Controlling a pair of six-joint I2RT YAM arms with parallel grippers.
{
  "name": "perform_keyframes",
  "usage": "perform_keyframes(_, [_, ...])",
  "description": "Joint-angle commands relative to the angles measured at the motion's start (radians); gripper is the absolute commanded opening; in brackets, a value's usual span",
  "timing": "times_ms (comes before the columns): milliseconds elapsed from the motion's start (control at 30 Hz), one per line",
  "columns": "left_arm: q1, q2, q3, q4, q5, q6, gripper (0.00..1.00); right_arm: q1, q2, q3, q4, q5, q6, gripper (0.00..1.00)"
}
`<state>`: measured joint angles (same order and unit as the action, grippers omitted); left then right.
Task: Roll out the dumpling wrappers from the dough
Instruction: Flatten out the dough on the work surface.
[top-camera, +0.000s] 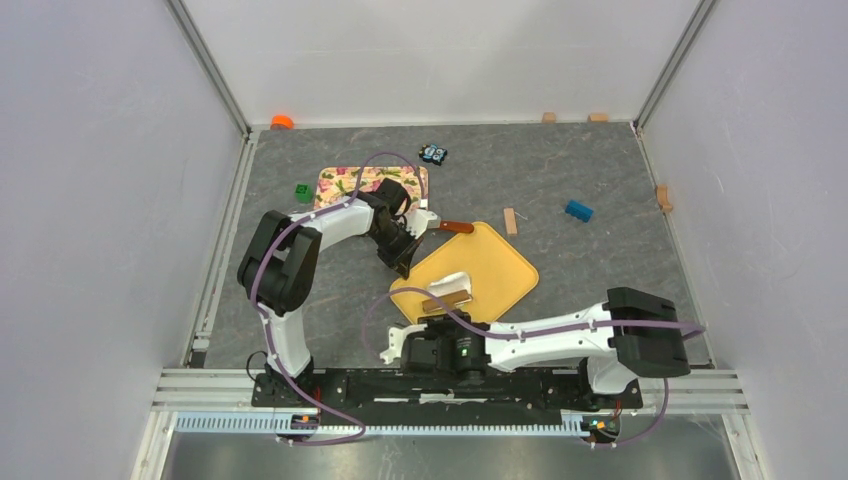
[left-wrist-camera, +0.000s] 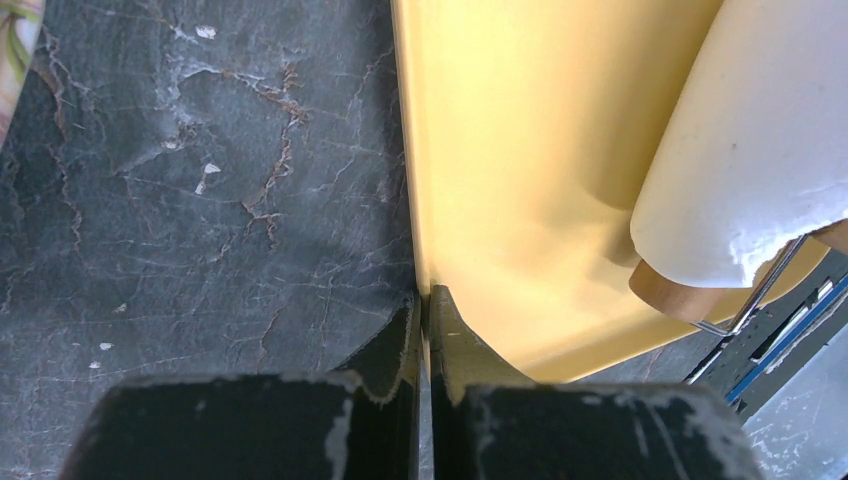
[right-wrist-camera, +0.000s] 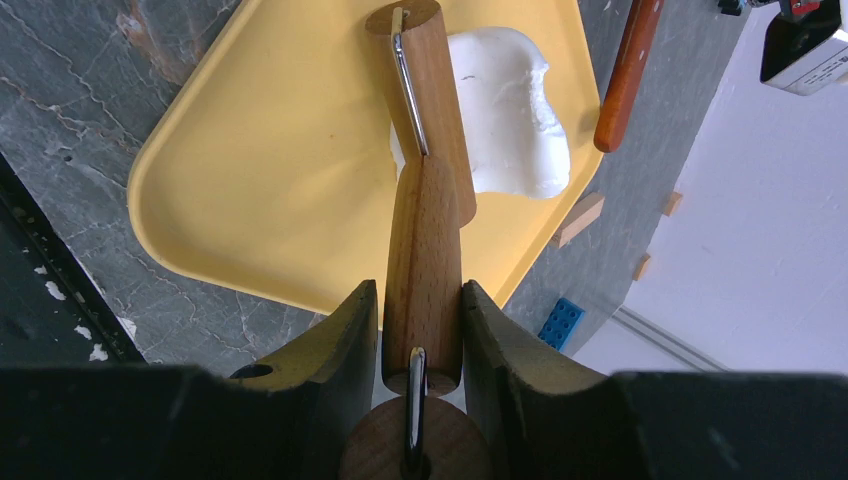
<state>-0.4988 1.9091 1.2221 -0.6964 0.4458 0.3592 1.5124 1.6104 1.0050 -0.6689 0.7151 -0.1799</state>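
White dough (top-camera: 451, 284) (right-wrist-camera: 512, 120) (left-wrist-camera: 760, 140) lies pressed into a thick uneven patch on the yellow board (top-camera: 495, 262) (right-wrist-camera: 270, 150) (left-wrist-camera: 520, 130). A wooden roller (top-camera: 446, 301) (right-wrist-camera: 425, 95) rests across the dough's near edge. My right gripper (top-camera: 440, 320) (right-wrist-camera: 421, 296) is shut on the roller's wooden handle (right-wrist-camera: 422, 240), just off the board's near corner. My left gripper (top-camera: 405, 265) (left-wrist-camera: 424, 300) is shut, pinching the board's left rim between its fingers. Finished dumpling wrappers are out of view.
A floral board (top-camera: 345, 181) lies behind the left arm. A knife with a red-brown handle (top-camera: 457, 227) (right-wrist-camera: 625, 75) sits at the yellow board's far edge. A blue brick (top-camera: 578, 210) (right-wrist-camera: 560, 322), a green block (top-camera: 303, 192) and wooden blocks (top-camera: 510, 220) are scattered on the grey mat.
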Motion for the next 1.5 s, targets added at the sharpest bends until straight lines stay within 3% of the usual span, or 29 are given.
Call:
perform_keyframes(0, [-0.015,0.097,-0.049,0.080,-0.143,0.032,0.02,-0.040,0.023,-0.061,-0.078,-0.202,0.050,0.00])
perform_keyframes(233, [-0.015,0.100,-0.045,0.077,-0.143,0.032,0.02,-0.139,0.146,0.101,-0.007,-0.147,-0.137,0.00])
perform_keyframes(567, [-0.015,0.097,-0.047,0.077,-0.139,0.033,0.02,-0.022,-0.020,-0.148,-0.117,-0.210,0.176,0.00])
perform_keyframes(767, [-0.015,0.100,-0.047,0.077,-0.140,0.033,0.02,-0.101,0.049,-0.074,0.043,-0.168,-0.006,0.00])
perform_keyframes(900, [-0.017,0.099,-0.047,0.077,-0.139,0.034,0.02,-0.120,0.157,0.058,0.023,-0.149,-0.092,0.00])
perform_keyframes(1167, [-0.016,0.096,-0.049,0.077,-0.136,0.036,0.02,0.017,0.039,-0.088,-0.146,-0.206,0.166,0.00])
perform_keyframes(1267, [-0.017,0.096,-0.050,0.077,-0.136,0.038,0.02,0.027,0.022,-0.132,-0.123,-0.218,0.178,0.00])
perform_keyframes(1467, [-0.017,0.096,-0.050,0.077,-0.134,0.037,0.02,-0.077,0.131,0.045,-0.026,-0.158,-0.041,0.00])
